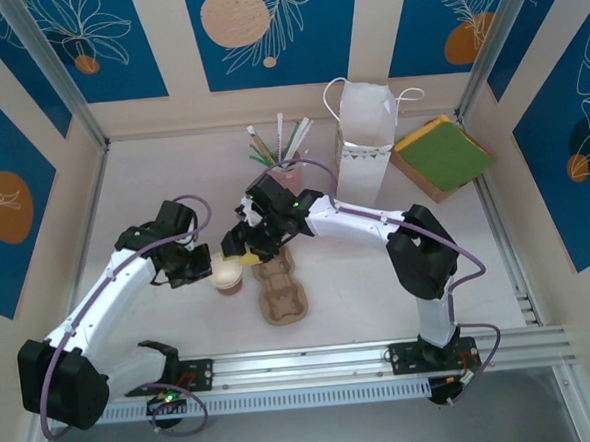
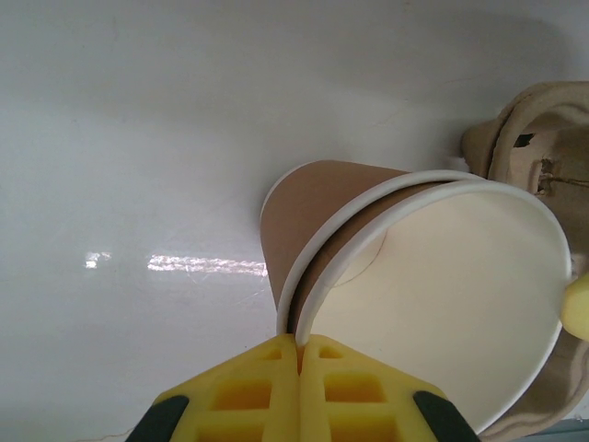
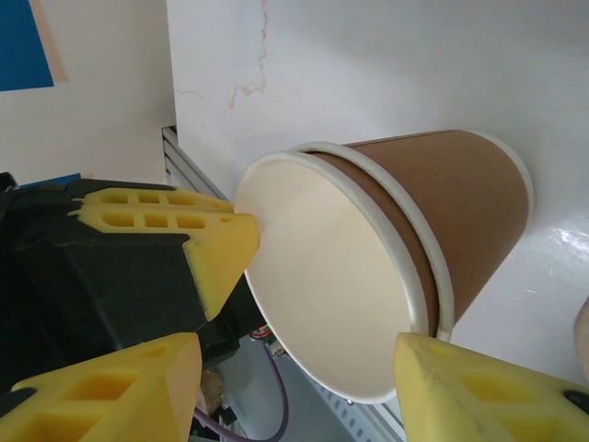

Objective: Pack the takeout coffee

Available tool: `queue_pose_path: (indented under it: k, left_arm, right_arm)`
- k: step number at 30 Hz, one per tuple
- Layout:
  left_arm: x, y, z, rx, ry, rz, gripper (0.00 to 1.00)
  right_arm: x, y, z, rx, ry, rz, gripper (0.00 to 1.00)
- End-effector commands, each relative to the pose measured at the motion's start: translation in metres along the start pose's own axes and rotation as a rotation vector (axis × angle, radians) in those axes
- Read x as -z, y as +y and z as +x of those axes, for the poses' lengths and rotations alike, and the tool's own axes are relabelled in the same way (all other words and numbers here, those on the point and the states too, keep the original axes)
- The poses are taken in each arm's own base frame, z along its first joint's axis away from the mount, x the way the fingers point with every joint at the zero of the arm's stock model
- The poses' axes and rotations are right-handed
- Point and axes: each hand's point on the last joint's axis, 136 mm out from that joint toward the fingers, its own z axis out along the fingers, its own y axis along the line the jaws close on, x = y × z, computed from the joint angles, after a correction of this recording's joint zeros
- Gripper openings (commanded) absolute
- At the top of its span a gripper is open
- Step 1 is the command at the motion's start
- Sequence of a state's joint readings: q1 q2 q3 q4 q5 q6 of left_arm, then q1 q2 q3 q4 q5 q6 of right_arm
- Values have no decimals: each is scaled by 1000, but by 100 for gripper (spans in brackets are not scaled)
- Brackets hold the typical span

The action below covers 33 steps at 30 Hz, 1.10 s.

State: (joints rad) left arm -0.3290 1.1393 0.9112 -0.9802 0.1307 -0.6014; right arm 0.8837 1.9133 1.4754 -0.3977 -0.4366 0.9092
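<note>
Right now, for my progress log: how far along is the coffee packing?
Done: nothing packed; the tray looks empty. In hand: left gripper pinches the rim of two nested, lidless cups; right gripper open at them. Left: getting a cup into the tray.

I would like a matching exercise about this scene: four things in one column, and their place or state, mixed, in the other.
1 white bag
2 cardboard tray
3 left gripper
4 right gripper

A open, one finger on each side of the nested cups
B upright at the back of the table
C shut on the cups' rims
D flat, mid-table

Pairs: 1-B, 2-D, 3-C, 4-A
</note>
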Motion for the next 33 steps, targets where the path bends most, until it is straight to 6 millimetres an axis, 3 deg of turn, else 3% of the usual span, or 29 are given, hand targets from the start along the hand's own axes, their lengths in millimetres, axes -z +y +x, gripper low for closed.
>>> queue_pose_path:
  k: [1,5,14,23,33]
  left_arm:
    - [2,-1,1,13,1,19,0]
    - [2,-1,1,10,2,19,0]
    - [2,-4,-1,10,-1,28,0]
    - [3,-6,-2,17,-5,39,0]
    - [2,-1,1,14,3,18,0]
  right_arm:
    - [17,10,-2,22,-38,9,58]
    - [20,7,-4,13,-55,6,58]
    - [-1,5,1,-4,28,-17,58]
    - [-7,1,1,-19,53,-13,58]
    - [19,11,-8,26,-38,10,59]
